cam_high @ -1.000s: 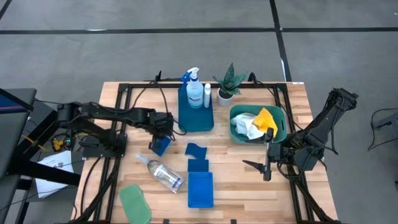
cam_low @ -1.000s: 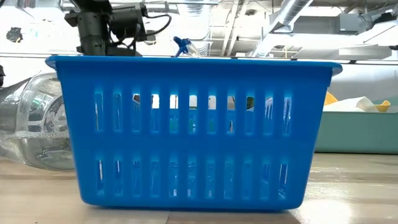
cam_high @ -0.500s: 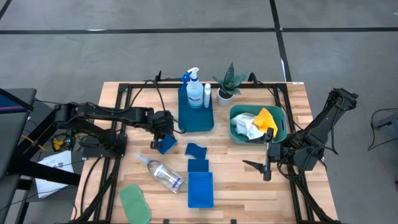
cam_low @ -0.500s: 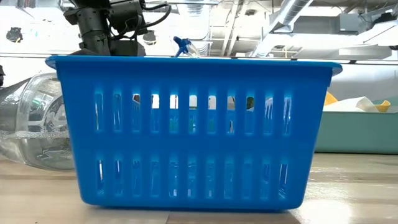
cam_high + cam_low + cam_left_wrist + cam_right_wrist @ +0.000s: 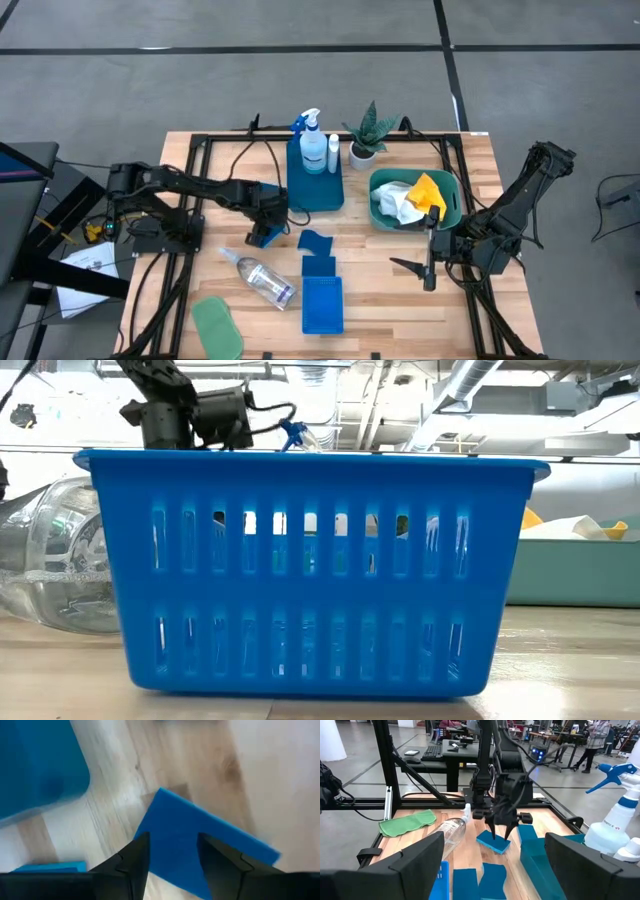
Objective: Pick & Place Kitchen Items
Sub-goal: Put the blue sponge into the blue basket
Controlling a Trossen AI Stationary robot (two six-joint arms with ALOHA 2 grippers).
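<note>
Since the earlier high-view frames, my left arm has reached further toward frame centre: the left gripper (image 5: 268, 222) has travelled rightward from the left-centre of the picture and now sits just beside the lower left corner of the tall blue tray (image 5: 315, 188). The blue sponge (image 5: 263, 236) has stayed in place. Nothing else has shifted.

Largest to smallest, the layout is as follows. The wooden surface (image 5: 380, 300) carries everything. The tall blue tray stands at upper centre and holds the spray bottle (image 5: 310, 140) and the white bottle (image 5: 333, 152). The teal tub (image 5: 455, 205), right of centre, holds white and yellow cloths (image 5: 412, 197). The slotted blue basket (image 5: 322, 305) sits at lower centre. The clear bottle (image 5: 258, 276) lies on its side left of the basket. The green cloth (image 5: 216, 326) lies at lower left. Two more blue sponges (image 5: 316, 242) rest at centre.

The left wrist view shows my jaws part open above the blue sponge, which lies on the wooden surface; the right wrist view confirms it. I judge this a reach in progress toward the sponge, with the grasp not yet done.

The right gripper (image 5: 428, 264) waits at right of centre with its jaws spread and empty.
</note>
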